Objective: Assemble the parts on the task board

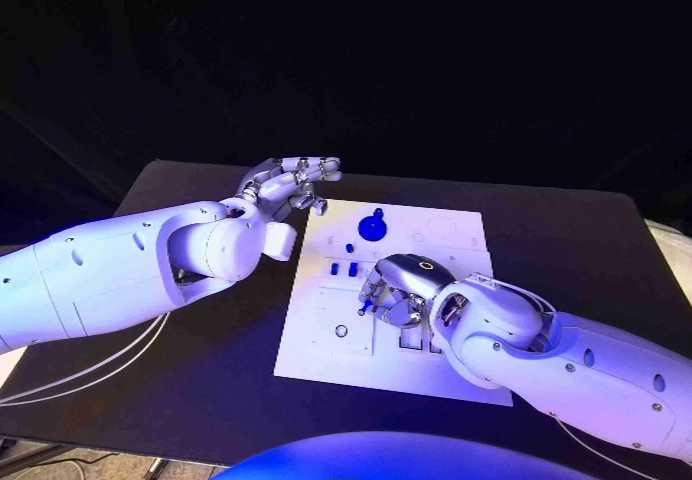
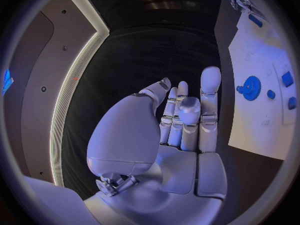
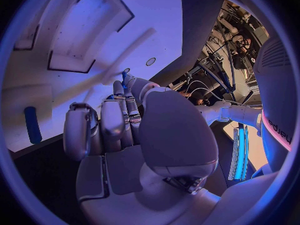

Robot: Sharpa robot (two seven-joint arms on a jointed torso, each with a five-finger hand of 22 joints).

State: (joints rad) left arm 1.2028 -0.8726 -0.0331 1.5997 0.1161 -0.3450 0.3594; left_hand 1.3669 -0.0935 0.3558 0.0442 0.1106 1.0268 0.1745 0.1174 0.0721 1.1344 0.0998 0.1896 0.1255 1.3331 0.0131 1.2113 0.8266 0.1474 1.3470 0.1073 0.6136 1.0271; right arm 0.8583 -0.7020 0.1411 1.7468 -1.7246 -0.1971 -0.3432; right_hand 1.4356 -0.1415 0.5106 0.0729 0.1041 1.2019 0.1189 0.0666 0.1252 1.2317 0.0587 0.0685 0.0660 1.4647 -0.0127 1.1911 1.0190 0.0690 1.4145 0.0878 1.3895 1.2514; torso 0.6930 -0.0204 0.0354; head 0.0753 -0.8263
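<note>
The white task board [image 1: 325, 345] lies in the middle of the black table. A blue gear [image 1: 372, 227] sits near its far edge, and three small blue pegs [image 1: 342, 268] stand just in front of it. My right hand [image 1: 401, 293] hovers low over the board's middle with its fingers curled, pinching a small blue part [image 1: 369, 297] at the fingertips; the right wrist view shows that part [image 3: 127, 78] close to the board's surface. My left hand [image 1: 293, 183] floats off the board's far left corner, fingers partly curled and holding nothing, as the left wrist view [image 2: 181, 120] also shows.
Rectangular recesses [image 3: 78, 55] and a small round hole [image 3: 150, 61] mark the board near my right hand. A blue peg [image 3: 31, 125] lies on the board beside it. White cables [image 1: 87, 365] run over the table at the left.
</note>
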